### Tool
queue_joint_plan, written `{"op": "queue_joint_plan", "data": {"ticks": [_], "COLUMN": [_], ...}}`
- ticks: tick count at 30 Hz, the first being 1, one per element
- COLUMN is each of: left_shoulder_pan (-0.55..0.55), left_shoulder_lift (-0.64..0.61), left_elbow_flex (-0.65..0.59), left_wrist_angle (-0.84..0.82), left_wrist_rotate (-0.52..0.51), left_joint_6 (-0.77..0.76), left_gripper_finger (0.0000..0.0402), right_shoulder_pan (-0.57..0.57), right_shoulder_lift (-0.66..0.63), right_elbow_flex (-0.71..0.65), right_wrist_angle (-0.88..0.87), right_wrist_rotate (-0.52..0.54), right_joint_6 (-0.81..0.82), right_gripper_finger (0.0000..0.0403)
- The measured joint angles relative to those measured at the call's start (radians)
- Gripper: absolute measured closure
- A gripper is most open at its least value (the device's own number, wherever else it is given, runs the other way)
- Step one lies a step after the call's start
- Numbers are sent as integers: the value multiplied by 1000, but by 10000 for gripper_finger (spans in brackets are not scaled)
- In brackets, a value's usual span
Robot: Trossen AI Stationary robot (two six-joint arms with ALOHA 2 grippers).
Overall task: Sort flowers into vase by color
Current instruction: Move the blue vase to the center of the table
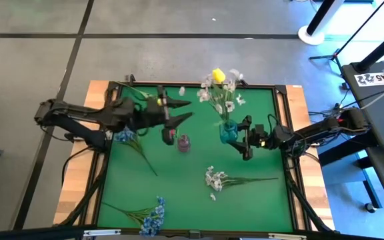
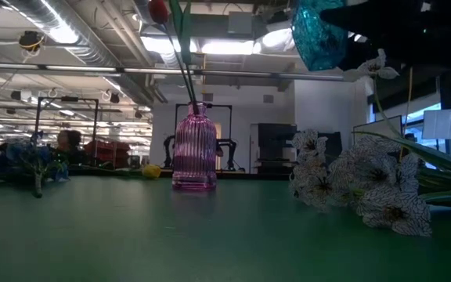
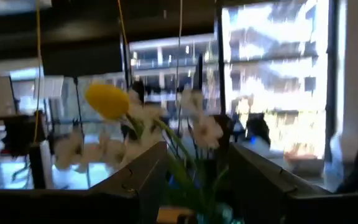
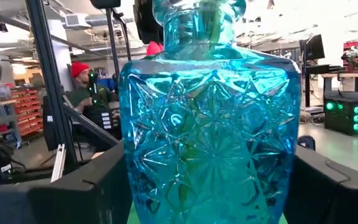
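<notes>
Right gripper (image 1: 243,138) jaws clamped on the blue vase (image 1: 229,131) lifted above the counter (image 1: 259,200), yellow and white flowers (image 1: 220,87) standing in it, left gripper (image 1: 185,111) jaws partly open and empty beside the pink vase (image 1: 183,142), white spray (image 1: 215,179) and blue sprays (image 1: 153,217) lying on the green surface.

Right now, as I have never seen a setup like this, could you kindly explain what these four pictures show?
Two dark robot arms work at a green table. One picture looks down from above, one looks level across the tabletop, and two come from cameras on the wrists. The right gripper grips a blue glass vase holding white and yellow flowers; in the level view the vase hangs clear of the table. The left gripper hovers open near a pink vase with a red flower. Blue sprays and a white spray lie loose on the table.
</notes>
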Motion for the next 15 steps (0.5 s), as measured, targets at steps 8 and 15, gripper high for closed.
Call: {"op": "queue_joint_plan", "data": {"ticks": [8, 15], "left_shoulder_pan": [175, 478], "left_shoulder_lift": [80, -5], "left_elbow_flex": [161, 150], "left_wrist_angle": [-220, -370], "left_wrist_rotate": [-31, 382], "left_joint_6": [-13, -113], "left_gripper_finger": [234, 234], "right_shoulder_pan": [0, -19], "right_shoulder_lift": [-14, -14], "right_elbow_flex": [47, 86], "right_wrist_angle": [52, 46], "right_wrist_rotate": [-9, 148], "right_joint_6": [-27, -95], "right_gripper_finger": [102, 102]}}
